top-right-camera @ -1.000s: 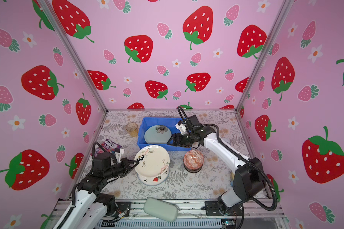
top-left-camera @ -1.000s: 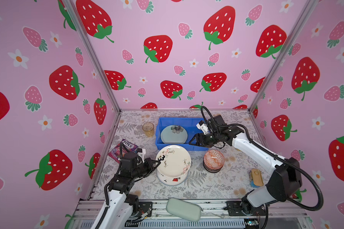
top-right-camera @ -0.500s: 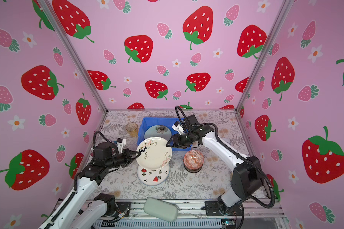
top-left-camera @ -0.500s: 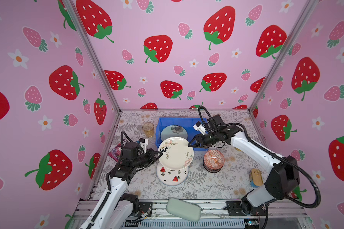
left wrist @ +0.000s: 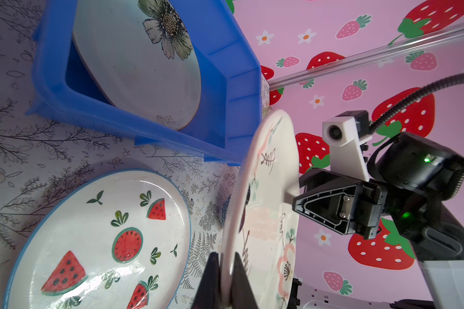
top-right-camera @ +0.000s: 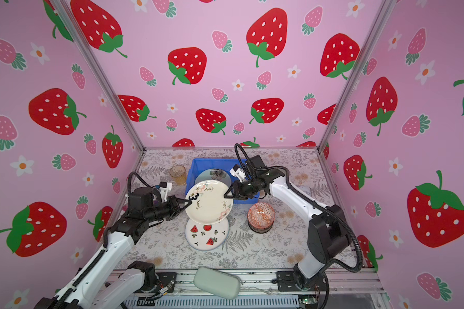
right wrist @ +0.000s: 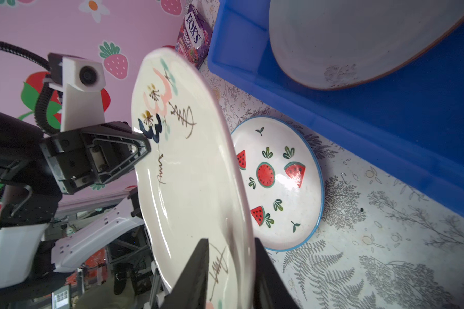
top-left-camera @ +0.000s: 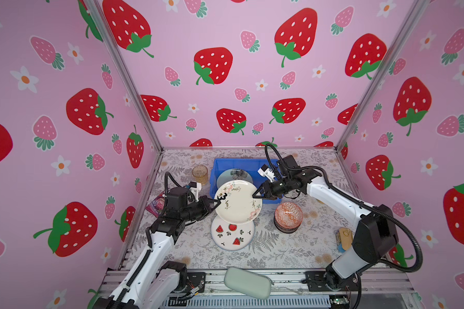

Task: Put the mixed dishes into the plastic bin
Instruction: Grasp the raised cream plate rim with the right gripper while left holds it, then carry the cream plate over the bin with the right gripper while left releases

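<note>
Up off the watermelon plate (top-left-camera: 232,236) and toward the blue bin (top-left-camera: 239,160) is where the cream floral plate (top-left-camera: 237,202) has gone since a second ago, and the right gripper (top-left-camera: 254,195) has come in from beside the bin to meet its far rim. Now the cream floral plate is hanging in the air between the two arms, slightly tilted. In both top views it is covering the far edge of the watermelon plate and the near wall of the blue bin.

The left gripper (top-left-camera: 218,200) is pinching the plate's left rim, its jaws closed tight on the rim, as the left wrist view shows (left wrist: 224,259). The right gripper is straddling the opposite rim (right wrist: 231,242), one finger over the painted face and one under. Its jaws are standing narrow, but I cannot tell whether they are pressing on the plate.

The watermelon plate is lying flat on the table (top-left-camera: 292,254). A pale green floral plate (top-left-camera: 232,175) is leaning inside the blue bin. An amber tumbler (top-left-camera: 199,174) is standing just left of the bin, and a stack of bowls topped by an orange bowl (top-left-camera: 288,215) is sitting to the right of the plates.
</note>
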Robot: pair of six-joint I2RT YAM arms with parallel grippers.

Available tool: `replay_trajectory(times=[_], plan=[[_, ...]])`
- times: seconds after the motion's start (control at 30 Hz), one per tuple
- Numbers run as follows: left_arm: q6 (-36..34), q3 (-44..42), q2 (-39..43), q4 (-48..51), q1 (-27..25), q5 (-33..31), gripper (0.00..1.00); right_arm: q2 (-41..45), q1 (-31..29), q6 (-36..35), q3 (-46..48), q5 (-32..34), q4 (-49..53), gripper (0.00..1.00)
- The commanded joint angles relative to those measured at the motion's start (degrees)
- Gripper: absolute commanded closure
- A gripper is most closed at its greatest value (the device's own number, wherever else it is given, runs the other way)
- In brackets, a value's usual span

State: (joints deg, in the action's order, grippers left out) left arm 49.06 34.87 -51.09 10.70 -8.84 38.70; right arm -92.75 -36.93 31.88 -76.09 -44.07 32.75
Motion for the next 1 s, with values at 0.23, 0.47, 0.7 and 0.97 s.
replay_trajectory(times=[0.23, 0.47, 0.7, 0.97], plan=[[-0.41, 3.18, -0.97, -7.1, -0.11, 3.32, 1.0, -0.44, 1.42, 0.53, 1.18, -3.56, -3.13, 0.97], [-2.31, 3.51, -3.41, -5.8, -0.3, 1.25, 0.97, -0.24, 2.6, 3.13, 2.61, -5.7, -6.81, 1.0], [-3.32, 3.97, -5.69, -5.15, -0.35, 0.09, 0.76, 0.81, 4.24, 6.85, 3.86, -6.31, -11.02, 1.0], [-4.05, 4.36, -7.58, -4.14, -0.43, -1.5, 0.56, -0.43, 6.49, 8.31, 3.31, -7.3, -13.33, 1.0]])
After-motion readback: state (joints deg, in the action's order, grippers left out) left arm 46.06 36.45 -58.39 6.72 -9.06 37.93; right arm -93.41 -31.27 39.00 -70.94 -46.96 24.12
